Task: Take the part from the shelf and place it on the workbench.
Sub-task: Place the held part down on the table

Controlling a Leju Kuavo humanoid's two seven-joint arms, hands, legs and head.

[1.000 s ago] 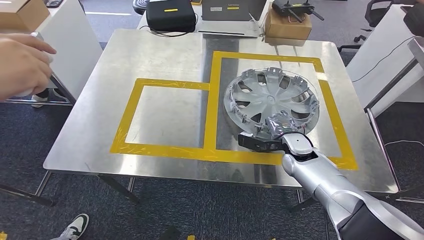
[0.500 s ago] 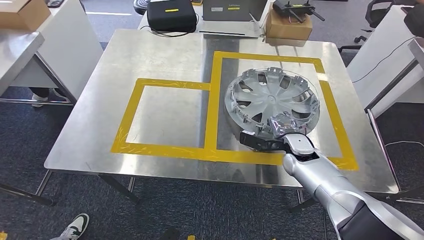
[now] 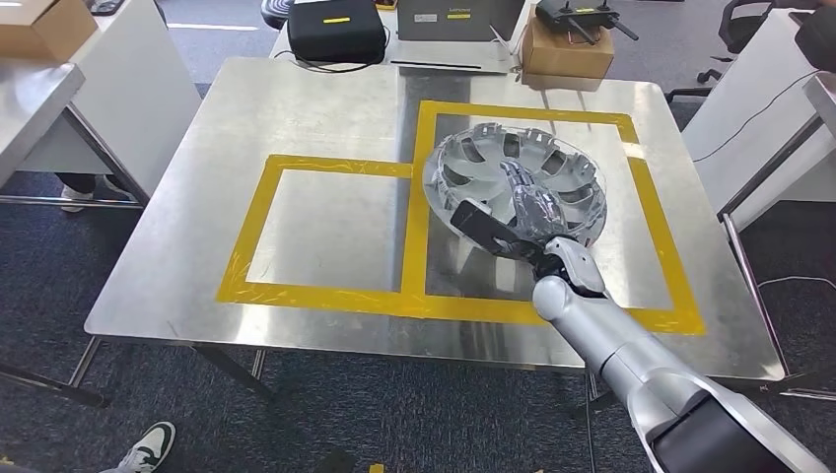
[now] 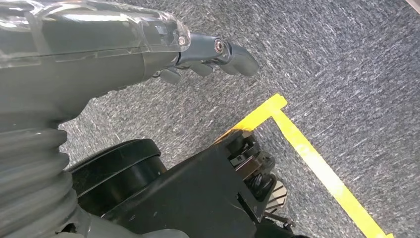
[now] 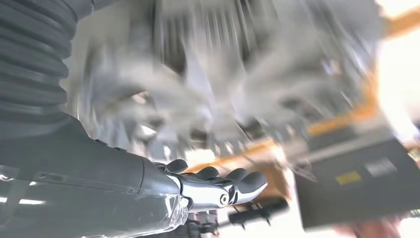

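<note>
1. Silver wheel cover [image 3: 513, 187], the part I am moving, is tilted up on the metal workbench [image 3: 325, 108]. Its near edge is raised, and it sits inside the larger yellow tape rectangle [image 3: 680, 286].

2. My right hand [image 3: 518, 222] holds the wheel cover at its near edge, thumb on one side and fingers spread over the ribbed inner face. The silver right arm comes in from the lower right of the head view.

3. My left hand [image 4: 213, 57] hangs by the robot's side over grey carpet [image 4: 346, 64]. Its fingers are extended and hold nothing.

4. I judge this to be the placing step: the part is already over the bench but is not yet lying flat.

5. The next move, as I read it, calls for lowering the cover until it rests flat inside the tape, then letting go without dragging it.

6. Hard to make out: the right wrist view is heavily blurred, so I cannot check the grip from there.

7. Hidden: the hand covers the near rim, so I cannot tell how far that edge is off the bench.

8. Beyond the bench stand a black case [image 3: 337, 30] and a cardboard box [image 3: 567, 49].
</note>
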